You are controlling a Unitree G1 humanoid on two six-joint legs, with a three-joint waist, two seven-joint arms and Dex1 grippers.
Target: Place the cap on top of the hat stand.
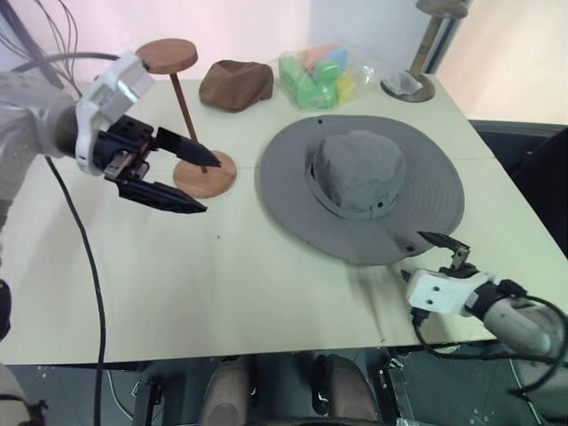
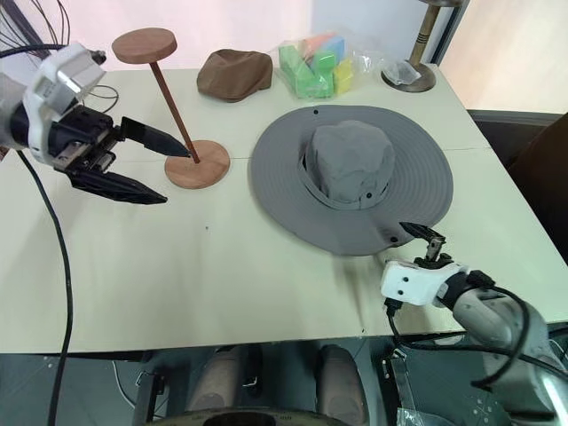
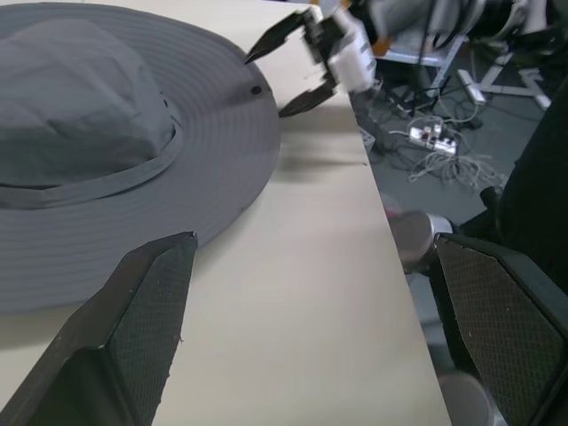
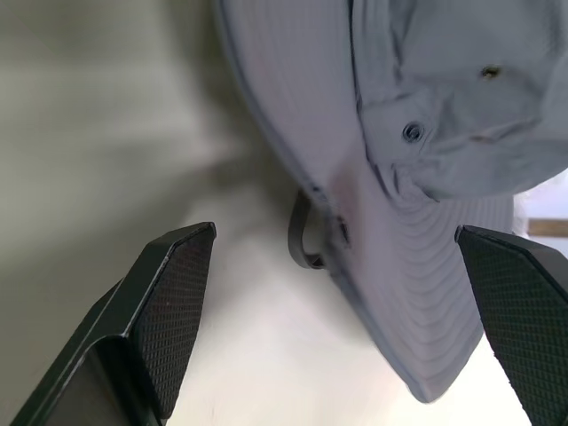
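Cap (image 1: pixel 362 188) lies flat, crown up, on bench (image 1: pixel 222 293), right of centre; nothing holds it yet. Hat stand (image 1: pixel 186 124) is upright to the cap's left, base disc just beside the brim but apart from it, top disc bare.

Right gripper (image 1: pixel 446 249): jaws spread wide, empty, at the near-right edge of the brim w/ one finger above the brim edge. Wrist view shows brim edge and a small cord loop lying between the two fingers, not pinched. Left gripper (image 1: pixel 182 174): jaws apart, empty, hovering in front of the stand's rod & base, pointing toward the cap; whether a tip touches the rod can't be told.

Step in hand (judged): approach to grasp, pick-up not begun. Next move calls for the right gripper to close on the brim edge, prob. w/ the left taking the opposite side since the fabric is floppy, then lift clear and centre the crown over the top disc.

Behind: brown soft cap (image 1: pixel 236 84), bag of coloured blocks (image 1: pixel 318 75), grey metal stand (image 1: pixel 410 82).
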